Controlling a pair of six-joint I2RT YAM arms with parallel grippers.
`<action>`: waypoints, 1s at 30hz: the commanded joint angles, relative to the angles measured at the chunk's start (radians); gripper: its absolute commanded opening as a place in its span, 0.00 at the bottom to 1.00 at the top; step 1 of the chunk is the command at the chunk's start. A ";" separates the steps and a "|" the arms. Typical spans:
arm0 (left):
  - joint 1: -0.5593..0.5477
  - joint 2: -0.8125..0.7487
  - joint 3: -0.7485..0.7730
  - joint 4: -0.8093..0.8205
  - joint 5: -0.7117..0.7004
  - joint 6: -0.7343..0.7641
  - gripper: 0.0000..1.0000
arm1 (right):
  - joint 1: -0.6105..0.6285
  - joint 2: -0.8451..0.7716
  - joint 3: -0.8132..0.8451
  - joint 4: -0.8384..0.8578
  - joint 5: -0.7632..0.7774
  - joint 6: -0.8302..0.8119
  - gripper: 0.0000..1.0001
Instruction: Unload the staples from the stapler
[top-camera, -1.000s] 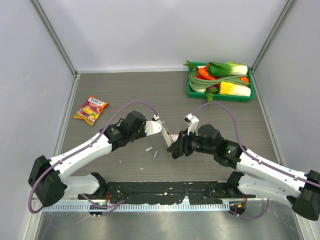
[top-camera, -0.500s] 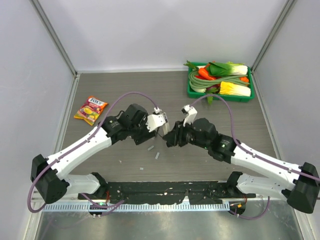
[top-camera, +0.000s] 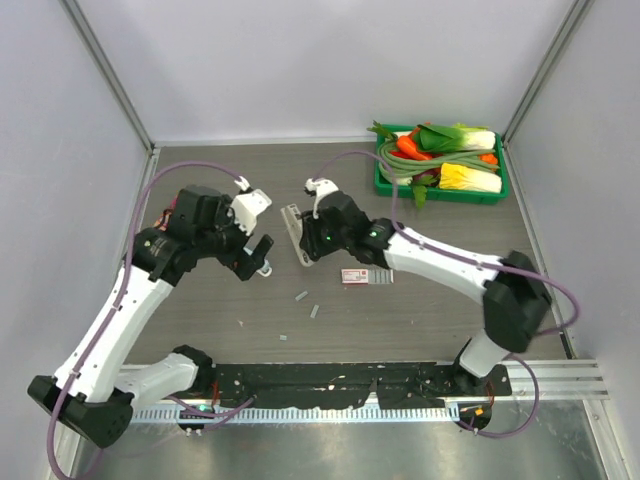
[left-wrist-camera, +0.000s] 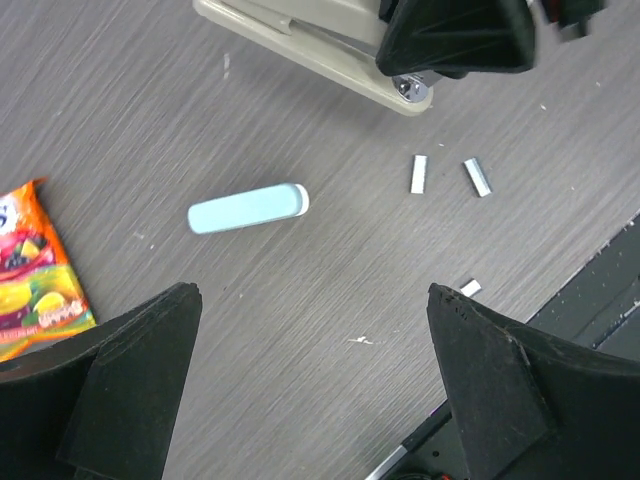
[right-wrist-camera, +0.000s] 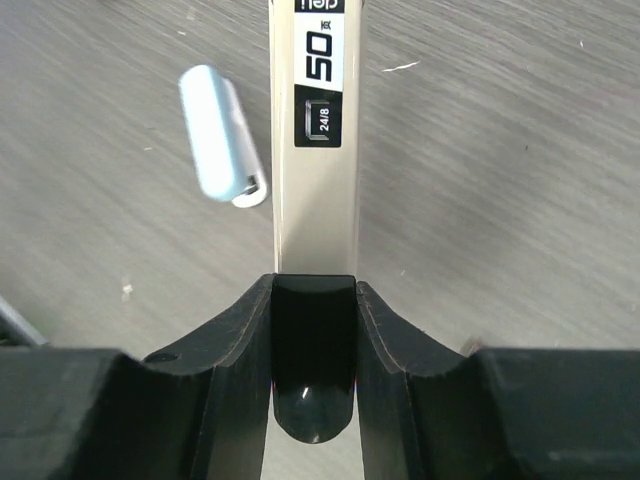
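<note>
The small pale blue stapler (left-wrist-camera: 247, 208) lies flat on the table, apart from both grippers; the right wrist view also shows this stapler (right-wrist-camera: 222, 133). Short strips of staples (left-wrist-camera: 419, 173) lie loose beside it, and more staples (top-camera: 301, 296) sit near the table's middle. My left gripper (left-wrist-camera: 312, 295) hangs wide open above the table with nothing between its fingers. My right gripper (right-wrist-camera: 314, 290) is shut on the black end of a longer beige stapler (right-wrist-camera: 312, 150) marked 50 and 24/8, which hangs above the table just right of the blue one.
A small pink-and-white box (top-camera: 360, 276) lies right of the beige stapler. An orange snack packet (left-wrist-camera: 30, 270) lies at the left. A green tray (top-camera: 450, 196) of toy vegetables stands at the back right. A black rail (top-camera: 330, 385) runs along the near edge.
My left gripper has opened, let go and pulled up and away to the left. My right gripper has carried the beige stapler back and left; the pink-and-white box now shows.
</note>
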 joint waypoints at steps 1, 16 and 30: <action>0.116 -0.007 0.023 -0.023 0.044 -0.079 1.00 | -0.005 0.197 0.211 -0.029 0.030 -0.151 0.01; 0.337 -0.105 -0.041 -0.017 0.083 -0.154 1.00 | -0.004 0.631 0.672 -0.178 0.028 -0.288 0.01; 0.339 -0.081 -0.055 0.024 0.080 -0.197 1.00 | -0.020 0.581 0.647 -0.201 0.034 -0.294 0.81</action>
